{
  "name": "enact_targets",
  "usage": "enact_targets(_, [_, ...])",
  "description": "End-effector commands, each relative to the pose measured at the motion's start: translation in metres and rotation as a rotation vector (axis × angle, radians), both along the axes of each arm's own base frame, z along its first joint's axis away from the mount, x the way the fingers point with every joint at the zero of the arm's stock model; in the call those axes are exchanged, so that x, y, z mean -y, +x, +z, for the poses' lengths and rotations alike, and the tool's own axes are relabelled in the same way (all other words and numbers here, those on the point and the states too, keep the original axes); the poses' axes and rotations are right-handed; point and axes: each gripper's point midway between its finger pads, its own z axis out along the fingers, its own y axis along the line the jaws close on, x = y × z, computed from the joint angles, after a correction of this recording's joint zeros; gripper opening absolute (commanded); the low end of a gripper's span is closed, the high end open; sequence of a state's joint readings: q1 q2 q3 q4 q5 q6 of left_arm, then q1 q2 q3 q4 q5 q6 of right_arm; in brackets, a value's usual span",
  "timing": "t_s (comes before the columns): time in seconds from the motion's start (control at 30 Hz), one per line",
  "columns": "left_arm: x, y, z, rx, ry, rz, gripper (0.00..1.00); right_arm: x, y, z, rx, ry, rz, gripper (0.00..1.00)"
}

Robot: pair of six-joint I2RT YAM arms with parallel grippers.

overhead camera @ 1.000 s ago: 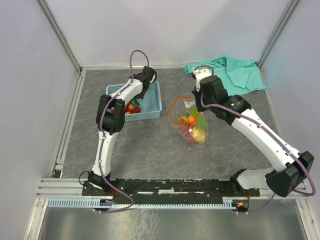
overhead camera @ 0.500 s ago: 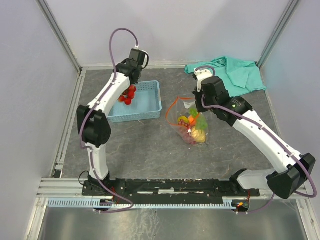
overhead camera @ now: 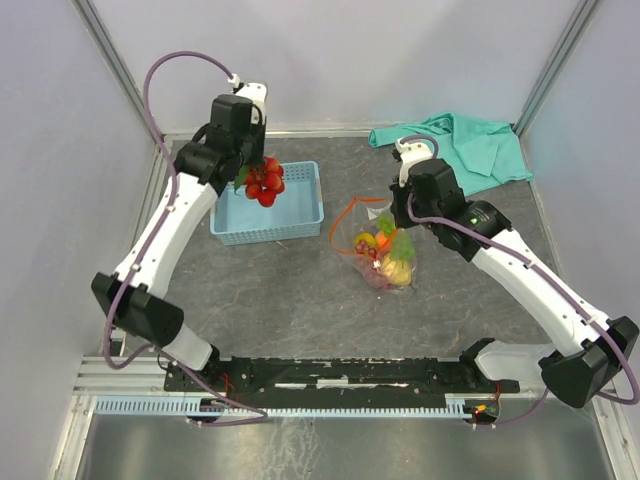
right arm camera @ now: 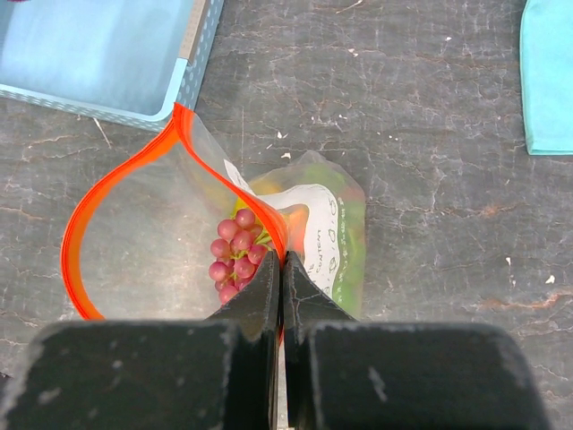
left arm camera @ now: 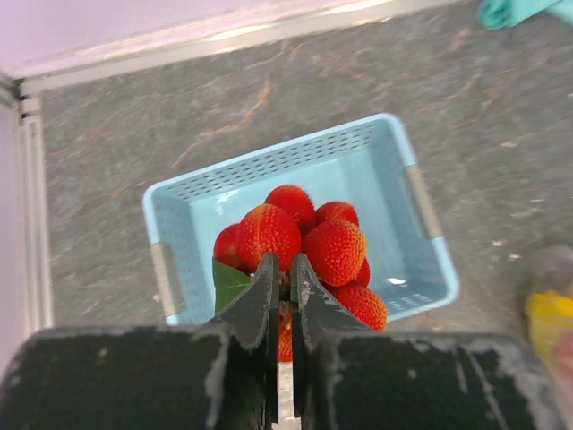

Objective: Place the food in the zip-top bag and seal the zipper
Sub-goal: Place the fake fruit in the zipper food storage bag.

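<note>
My left gripper (overhead camera: 252, 165) is shut on the stem of the red strawberry bunch (overhead camera: 265, 181) and holds it in the air over the light blue basket (overhead camera: 300, 205); the bunch (left arm camera: 309, 255) also shows in the middle of the left wrist view, with a green leaf (left arm camera: 228, 282). My right gripper (overhead camera: 392, 212) is shut on the red-orange zipper (right arm camera: 116, 197) of the clear zip-top bag (overhead camera: 378, 245) and holds its mouth open. Purple grapes (right arm camera: 235, 257) lie inside, with yellow, orange and green fruit (overhead camera: 395, 262).
The basket (left arm camera: 421, 206) looks empty under the bunch. A teal cloth (overhead camera: 470, 145) lies at the back right. Metal rails run along the left and back edges.
My left arm has lifted the strawberry bunch out of the basket and raised it, moving back. The right gripper and bag have hardly moved.
</note>
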State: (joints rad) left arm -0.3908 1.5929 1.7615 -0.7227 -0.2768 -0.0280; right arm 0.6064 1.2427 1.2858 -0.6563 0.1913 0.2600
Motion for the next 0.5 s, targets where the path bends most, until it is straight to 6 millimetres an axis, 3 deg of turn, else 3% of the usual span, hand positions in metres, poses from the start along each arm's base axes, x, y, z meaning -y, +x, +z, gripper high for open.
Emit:
enact_targets(0.0, [0.036, -0.026, 0.059, 0.144, -0.283, -0.126, 0.03, -0.003, 0.002, 0.026, 0.077, 0.098, -0.018, 0.01])
enact_targets(0.23, [0.084, -0.081, 0.083, 0.177, -0.569, -0.294, 0.03, 0.0, -0.004, 0.027, 0.08, 0.125, -0.032, 0.01])
enact_targets(0.47, [0.119, -0.121, 0.107, 0.211, -0.717, -0.382, 0.03, 0.001, -0.007, 0.025, 0.075, 0.146, -0.045, 0.01])
